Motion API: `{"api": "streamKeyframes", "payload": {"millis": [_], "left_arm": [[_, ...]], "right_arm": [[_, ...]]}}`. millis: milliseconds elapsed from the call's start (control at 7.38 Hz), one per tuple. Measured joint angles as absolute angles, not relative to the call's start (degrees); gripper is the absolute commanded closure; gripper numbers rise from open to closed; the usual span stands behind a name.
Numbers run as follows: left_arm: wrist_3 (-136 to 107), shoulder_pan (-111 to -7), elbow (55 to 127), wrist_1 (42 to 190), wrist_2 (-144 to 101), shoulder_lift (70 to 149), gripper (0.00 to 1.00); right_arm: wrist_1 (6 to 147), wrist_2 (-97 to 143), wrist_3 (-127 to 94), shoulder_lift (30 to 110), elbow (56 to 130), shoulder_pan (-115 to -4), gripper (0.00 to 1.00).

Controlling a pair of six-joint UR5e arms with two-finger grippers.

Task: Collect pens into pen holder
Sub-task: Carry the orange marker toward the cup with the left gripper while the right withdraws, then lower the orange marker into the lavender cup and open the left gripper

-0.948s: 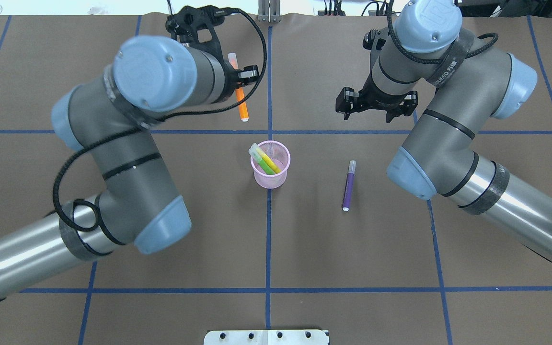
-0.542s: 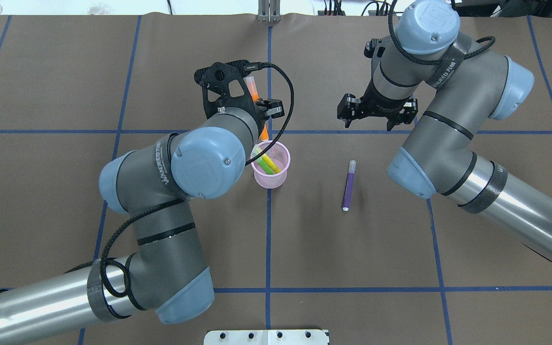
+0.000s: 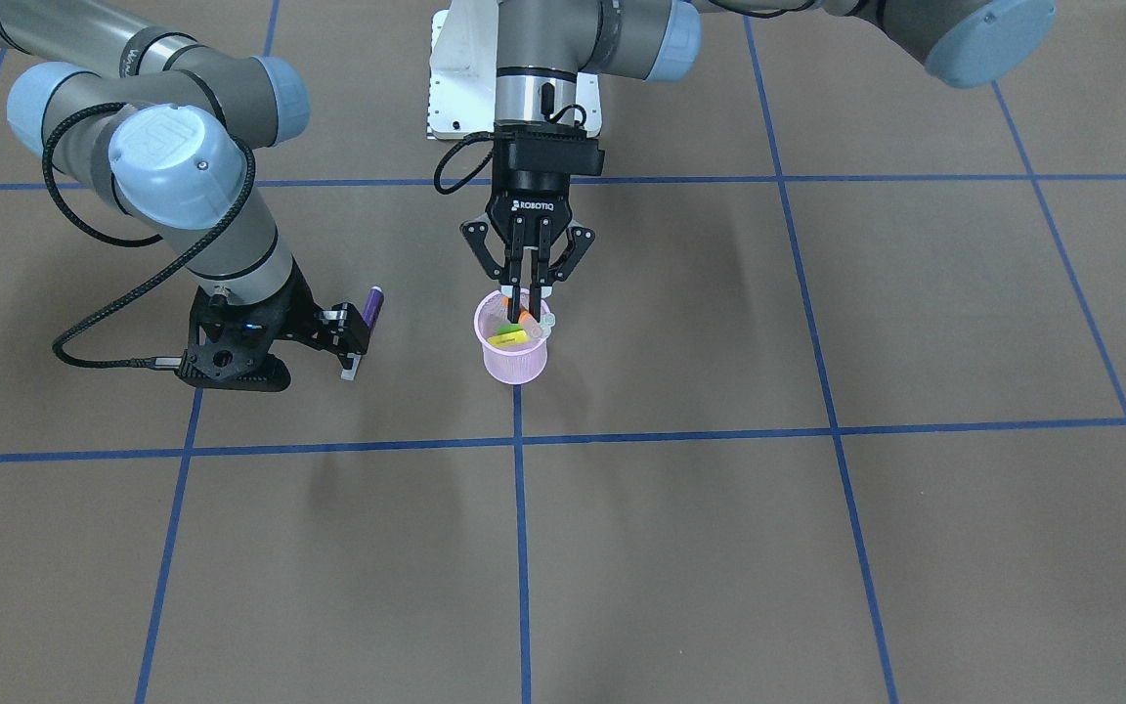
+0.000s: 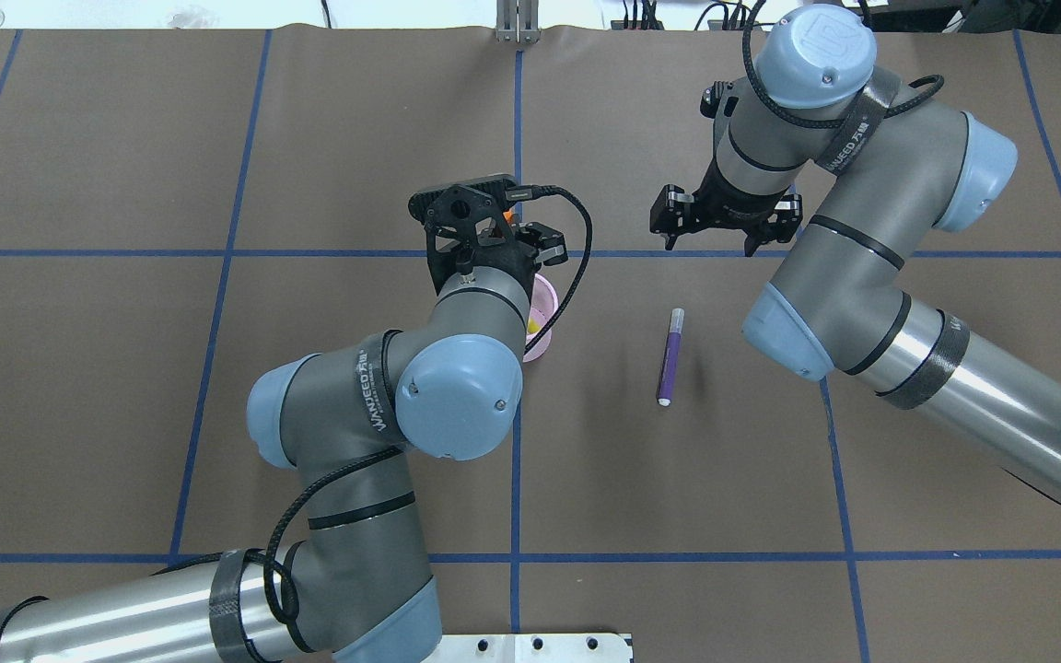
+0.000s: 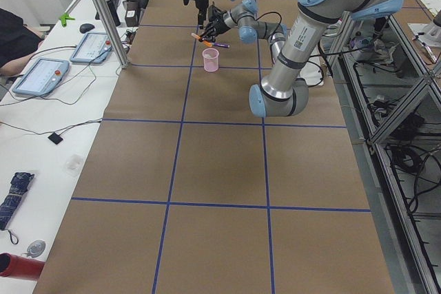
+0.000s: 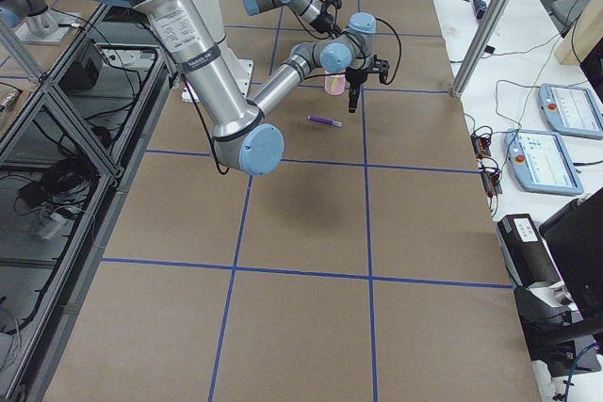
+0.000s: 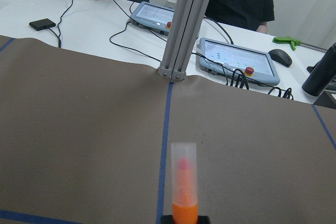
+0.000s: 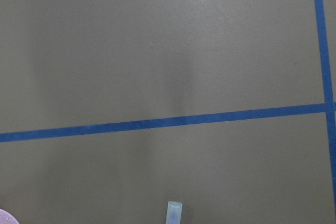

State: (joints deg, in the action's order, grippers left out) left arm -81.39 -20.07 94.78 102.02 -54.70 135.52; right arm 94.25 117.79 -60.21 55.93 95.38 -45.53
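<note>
Two pens home: green pen (image 3: 505,332), yellow pen (image 4: 536,323) in pen holder (image 3: 514,364) | your left gripper (image 3: 527,311) has swung in over its mouth, jaws clamped on orange pen (image 3: 527,318) | purple pen (image 4: 670,357) lies on bench (image 4: 125,414) beside holder | right gripper (image 4: 710,241) beyond it, jaws spread, empty | likely next: release.

The orange pen (image 7: 185,203) is blurred in the left wrist view, its lower end cut off at the bottom edge, the left arm (image 4: 461,387) hides most of the pen holder (image 4: 546,304) from overhead, and the right wrist view crops the purple pen (image 8: 174,212) to its cap tip.
</note>
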Motion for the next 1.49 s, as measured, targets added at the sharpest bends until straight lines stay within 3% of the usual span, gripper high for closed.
{"api": "streamKeyframes", "payload": {"millis": [1219,1354,1490], "left_arm": [[-80.7,-18.2,89.0,102.2,-53.3,137.0,1.0],[-80.8,-17.6,88.9,102.2,-52.9,137.0,0.66],[-80.9,-17.2,88.9,102.2,-52.5,137.0,0.24]], "right_arm": [[94.2,117.9,-60.2,56.0,95.1,-45.5,0.0],[94.2,117.9,-60.2,56.0,95.1,-45.5,0.0],[94.2,117.9,-60.2,56.0,95.0,-45.5,0.0]]}}
